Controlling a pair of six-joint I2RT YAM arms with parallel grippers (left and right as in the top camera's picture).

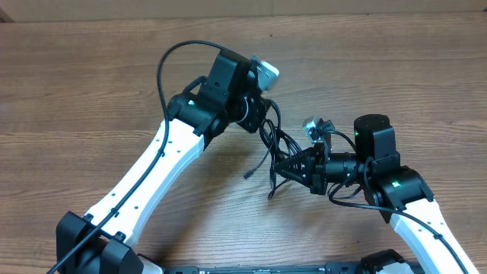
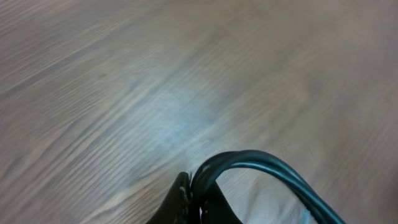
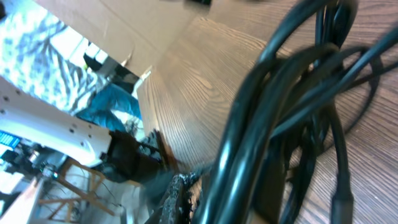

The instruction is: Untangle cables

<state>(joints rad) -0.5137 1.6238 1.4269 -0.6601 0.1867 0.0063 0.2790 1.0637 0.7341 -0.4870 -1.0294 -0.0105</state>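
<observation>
The cables (image 1: 275,148) are a tangle of thin black cords hanging between my two grippers over the wooden table. My left gripper (image 1: 264,129) is shut on the upper part of the tangle. My right gripper (image 1: 285,164) is shut on its lower right part. Two loose ends hang down above the table, one plug (image 1: 249,175) to the left and another (image 1: 271,196) below. In the left wrist view the left gripper (image 2: 191,188) pinches cords (image 2: 261,160) that arch off to the right. In the right wrist view the right gripper (image 3: 221,190) clamps a thick bunch of cords (image 3: 273,93).
The wooden table (image 1: 91,91) runs all round the arms. A cardboard wall (image 1: 228,9) lines its far edge. The left arm's own thicker black cable (image 1: 163,65) loops above its white link (image 1: 144,179). The right arm (image 1: 396,190) enters from the lower right.
</observation>
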